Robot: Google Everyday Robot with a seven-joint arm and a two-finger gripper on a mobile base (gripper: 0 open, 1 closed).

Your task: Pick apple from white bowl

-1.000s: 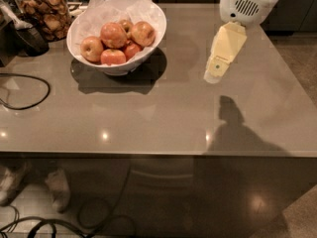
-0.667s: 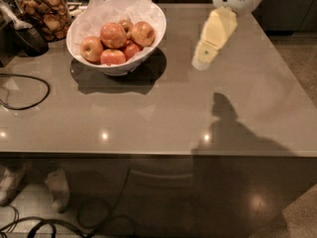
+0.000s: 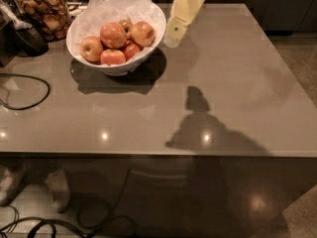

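The white bowl, lined with crinkled white paper, stands left of centre on the grey table. It holds several apples. The apple, the largest one, red-orange with pale streaks, lies on top near the bowl's middle. A yellower apple lies to its right, and smaller red ones lie in front. My gripper, pale cream, hangs down from the top edge just right of the bowl's rim, above the table. It holds nothing that I can see.
A glass jar of brown snacks stands at the far left behind the bowl. A black object is beside the jar. A black cable loops over the table's left part. The table's front edge runs across the lower middle.
My gripper has moved left, from over the table's right part to just beside the bowl's right rim. The apples have not moved.
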